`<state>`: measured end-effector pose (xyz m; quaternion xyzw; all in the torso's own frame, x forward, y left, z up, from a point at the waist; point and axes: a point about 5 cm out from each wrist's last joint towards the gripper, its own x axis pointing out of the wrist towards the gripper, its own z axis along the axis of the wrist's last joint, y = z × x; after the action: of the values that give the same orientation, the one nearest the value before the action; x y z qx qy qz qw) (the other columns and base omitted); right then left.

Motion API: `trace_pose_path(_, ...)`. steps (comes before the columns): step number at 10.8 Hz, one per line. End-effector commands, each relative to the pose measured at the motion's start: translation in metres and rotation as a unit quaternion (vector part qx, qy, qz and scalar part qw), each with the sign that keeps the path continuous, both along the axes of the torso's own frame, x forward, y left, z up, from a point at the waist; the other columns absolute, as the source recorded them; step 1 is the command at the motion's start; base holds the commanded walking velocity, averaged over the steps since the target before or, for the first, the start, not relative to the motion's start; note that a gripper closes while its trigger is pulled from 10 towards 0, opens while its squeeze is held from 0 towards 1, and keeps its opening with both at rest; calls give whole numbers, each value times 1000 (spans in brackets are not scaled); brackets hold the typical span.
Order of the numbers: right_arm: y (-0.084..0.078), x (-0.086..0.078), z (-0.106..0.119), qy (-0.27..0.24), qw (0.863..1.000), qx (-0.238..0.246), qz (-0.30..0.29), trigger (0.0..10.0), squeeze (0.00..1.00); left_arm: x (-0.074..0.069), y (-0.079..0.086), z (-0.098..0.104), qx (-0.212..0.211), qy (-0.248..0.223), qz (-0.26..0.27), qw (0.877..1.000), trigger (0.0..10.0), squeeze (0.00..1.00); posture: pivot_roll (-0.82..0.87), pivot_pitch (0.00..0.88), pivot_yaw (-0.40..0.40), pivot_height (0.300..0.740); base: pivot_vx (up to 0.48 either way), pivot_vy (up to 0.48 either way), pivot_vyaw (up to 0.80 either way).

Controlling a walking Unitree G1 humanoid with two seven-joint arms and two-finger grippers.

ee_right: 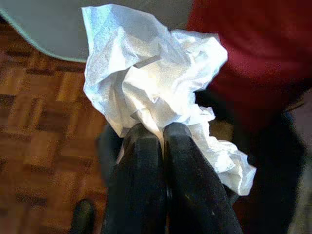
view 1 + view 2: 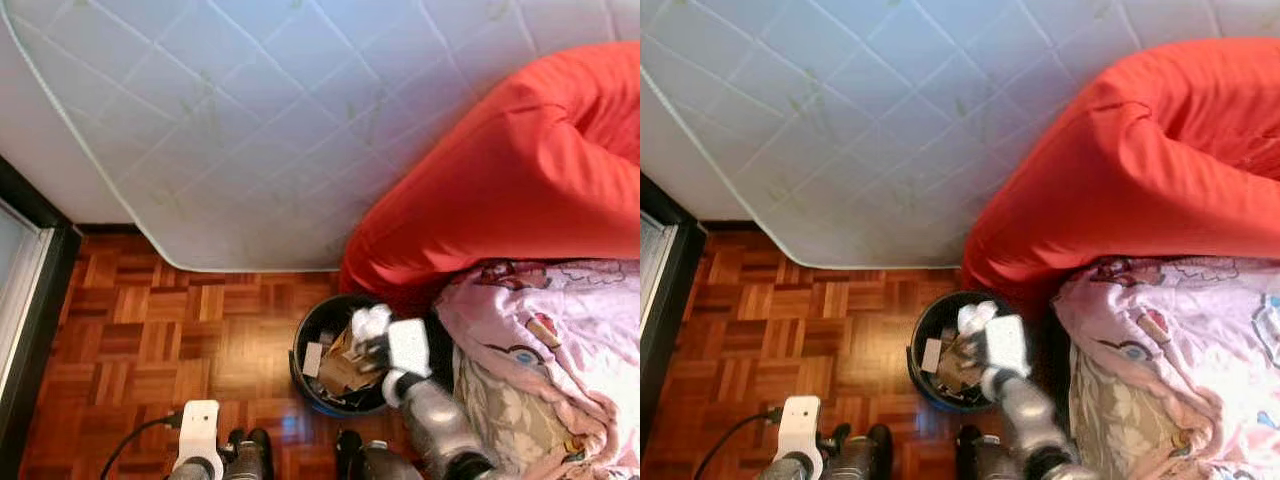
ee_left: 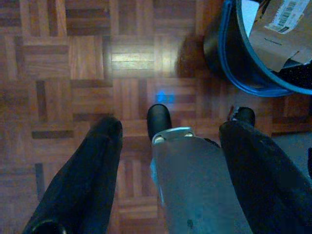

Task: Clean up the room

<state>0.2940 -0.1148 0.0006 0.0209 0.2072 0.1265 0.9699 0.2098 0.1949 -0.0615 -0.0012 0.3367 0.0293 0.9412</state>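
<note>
Here, going from the robot's left, the parquet floor (image 2: 150, 330) runs bare beside a dark door frame (image 2: 30, 300), and the quilted white mattress (image 2: 250, 120) leans or lies across the top of the scene. The left gripper (image 3: 165, 136) hangs idle low over the wood, its two black fingers spread apart with nothing between them.

Next comes the black waste bin (image 2: 305, 345), standing on the floor just below the mattress corner. It already holds torn cardboard (image 2: 340, 372) and scraps of paper, so some of the tidying looks done.

The right gripper (image 1: 163, 134) hovers over the bin's right side with its fingers pinched together on a crumpled white paper wad (image 1: 151, 73), which sits above the bin's opening, not yet dropped.

Further right, a big red beanbag (image 2: 520, 170) presses against the bin, and below it a pink printed blanket (image 2: 550, 340) lies rumpled.

By my judgement the current step is nearly complete: the wad only needs releasing into the bin. The blanket and beanbag probably remain to be sorted.
</note>
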Motion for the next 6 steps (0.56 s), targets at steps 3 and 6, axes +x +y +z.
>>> trace_pose_path(3,-18,10,7,2,999,-3,-48,10000,0,-9,4,-4,16,8,-9,1000,10000,0,197,318,-61,740,0,0,0)
trace_pose_path(6,-9,3,-2,33,997,7,-68,10000,0,34,22,34,56,-111,5,992,10000,0,236,287,-13,740,0,0,0)
